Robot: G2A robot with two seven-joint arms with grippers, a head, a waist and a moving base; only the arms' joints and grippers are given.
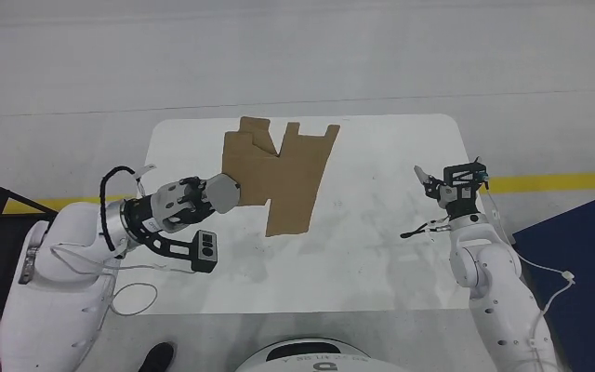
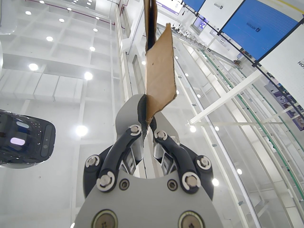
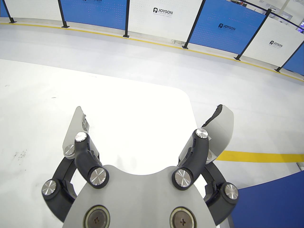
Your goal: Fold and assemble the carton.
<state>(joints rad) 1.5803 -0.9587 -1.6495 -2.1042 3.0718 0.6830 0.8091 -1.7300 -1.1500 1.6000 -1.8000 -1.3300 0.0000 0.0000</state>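
A flat brown carton [image 1: 284, 177] with several flaps is held up above the white table [image 1: 372, 260], left of centre. My left gripper [image 1: 223, 192] is shut on the carton's near left edge. In the left wrist view the carton [image 2: 159, 72] rises edge-on from between the shut fingers [image 2: 142, 110] of the left gripper [image 2: 148, 119], pointing toward the ceiling. My right gripper [image 1: 446, 177] is over the table's right edge, far from the carton. In the right wrist view the right gripper [image 3: 152, 112] stands open with nothing between its fingers, above the table's far right corner.
The table [image 3: 118, 110] has rounded corners and bare floor beyond it. A yellow floor line [image 1: 548, 182] runs past the right side. Blue and white fence panels [image 3: 163, 10] stand far behind.
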